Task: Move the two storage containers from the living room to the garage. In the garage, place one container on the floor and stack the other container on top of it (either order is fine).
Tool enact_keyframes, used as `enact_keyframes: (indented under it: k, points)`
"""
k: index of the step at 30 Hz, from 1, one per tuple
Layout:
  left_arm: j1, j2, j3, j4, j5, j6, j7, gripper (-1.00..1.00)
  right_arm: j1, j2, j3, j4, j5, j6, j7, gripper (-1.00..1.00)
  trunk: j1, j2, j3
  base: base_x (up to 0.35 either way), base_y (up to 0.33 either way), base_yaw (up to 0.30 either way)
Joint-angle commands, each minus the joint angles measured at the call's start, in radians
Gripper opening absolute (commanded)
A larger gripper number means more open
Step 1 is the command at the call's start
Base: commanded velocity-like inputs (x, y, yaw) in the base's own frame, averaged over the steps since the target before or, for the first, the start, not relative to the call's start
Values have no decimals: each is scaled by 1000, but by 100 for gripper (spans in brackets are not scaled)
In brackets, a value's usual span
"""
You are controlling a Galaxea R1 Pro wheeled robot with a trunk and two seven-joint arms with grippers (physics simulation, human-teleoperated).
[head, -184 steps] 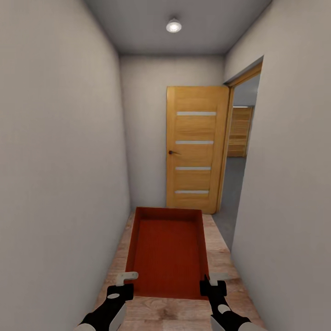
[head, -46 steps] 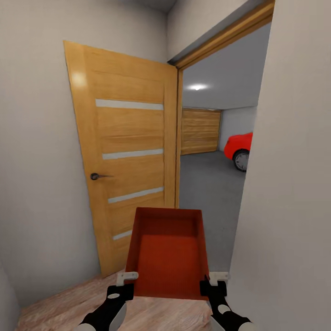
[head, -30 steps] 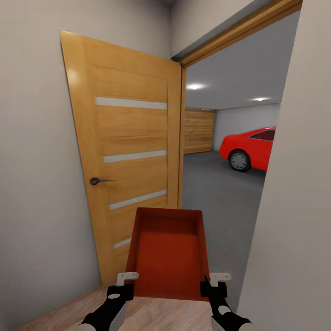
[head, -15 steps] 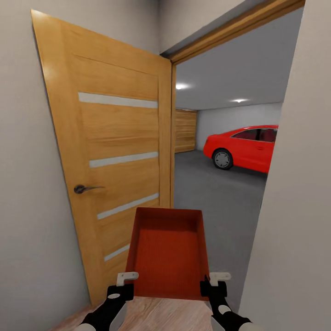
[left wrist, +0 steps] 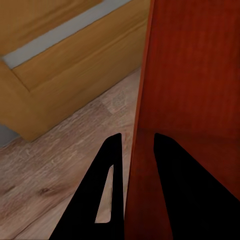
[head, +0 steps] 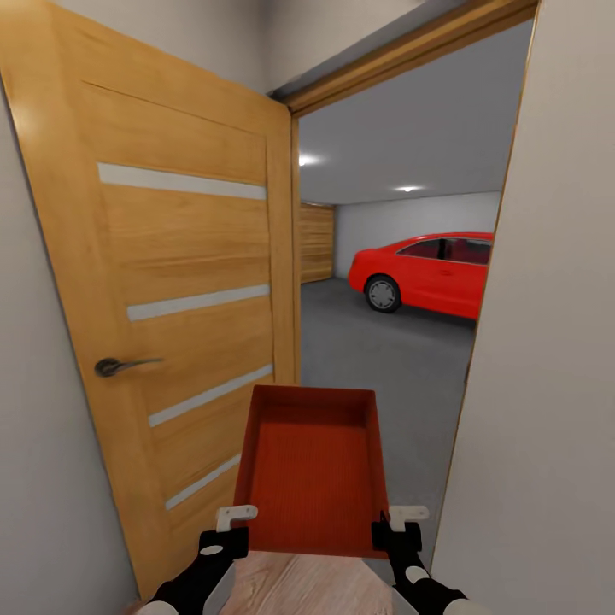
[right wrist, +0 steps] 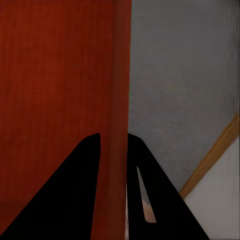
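I hold one orange-red open-top storage container (head: pixel 312 474) in front of me, above the wood-plank floor. My left gripper (head: pixel 231 523) is shut on its near left wall, seen close in the left wrist view with the wall (left wrist: pixel 145 115) between the black fingers (left wrist: pixel 112 170). My right gripper (head: pixel 400 523) is shut on the near right wall (right wrist: pixel 120 100), one finger (right wrist: pixel 90 165) on each side. Through the doorway lies the garage with its dark grey floor (head: pixel 384 359).
An open wooden door (head: pixel 179 307) with a dark handle (head: pixel 115 367) stands close at my left. A white wall (head: pixel 547 342) edges the doorway at my right. A glossy red car (head: pixel 427 272) is parked in the garage, by a wood-slat panel door (head: pixel 316 242).
The view has moved down the hallway and turned right toward the doorway; the door now looms larger at left and more of the garage and car shows. Both grippers still hold the container.
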Motion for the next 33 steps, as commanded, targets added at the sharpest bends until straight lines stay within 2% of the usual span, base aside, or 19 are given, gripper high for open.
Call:
enact_keyframes:
  k: [1, 10, 14, 24, 33]
  points:
    - [0, 0, -14, 2, 25, 3, 1, -100, -1, 1, -3, -45, 17, -5, -3, -100, 0, -1, -2, 2, 2, -246]
    - [0, 0, -13, 2, 24, 3, 1, -100, -1, 1, -3, -45, 17, -5, -3, -100, 0, -1, -2, 30, 25, -246]
    - [0, 0, -14, 2, 25, 3, 1, -100, -1, 1, -3, -45, 17, -5, -3, -100, 0, -1, -2, 206, 188, -193]
    - [0, 0, -15, 2, 25, 3, 1, -100, -1, 1, -3, -45, 17, -5, -3, -100, 0, -1, -2, 237, 219, -26]
    - [0, 0, -15, 2, 25, 3, 1, -100, -1, 2, -3, -45, 16, -6, -4, -100, 0, -1, -2, 239, 221, -242]
